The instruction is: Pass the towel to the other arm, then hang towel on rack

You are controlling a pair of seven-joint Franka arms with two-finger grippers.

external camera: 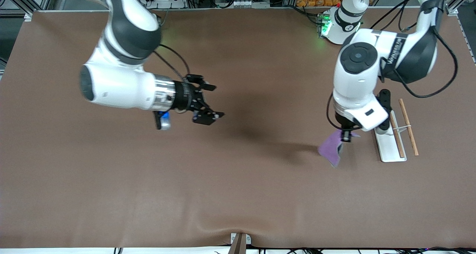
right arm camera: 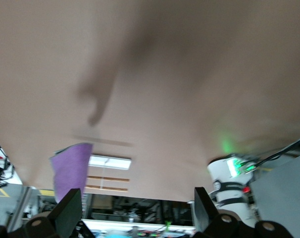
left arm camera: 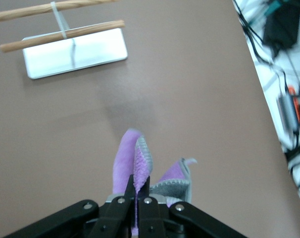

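Observation:
My left gripper (external camera: 346,135) is shut on the purple towel (external camera: 330,150), which hangs from it above the brown table beside the rack. In the left wrist view the towel (left arm camera: 132,161) is pinched between the closed fingers. The rack (external camera: 390,142) is a white base plate with two wooden rods (external camera: 408,127), at the left arm's end of the table; it also shows in the left wrist view (left arm camera: 75,52). My right gripper (external camera: 209,102) is open and empty, held in the air over the middle of the table, pointing toward the towel. The right wrist view shows the towel (right arm camera: 71,168) and the rack (right arm camera: 109,161) far off.
The left arm's base (external camera: 336,25) with a green light stands at the table's back edge. Cables and equipment lie along that back edge (external camera: 238,1). A small bracket (external camera: 240,241) sits at the table's near edge.

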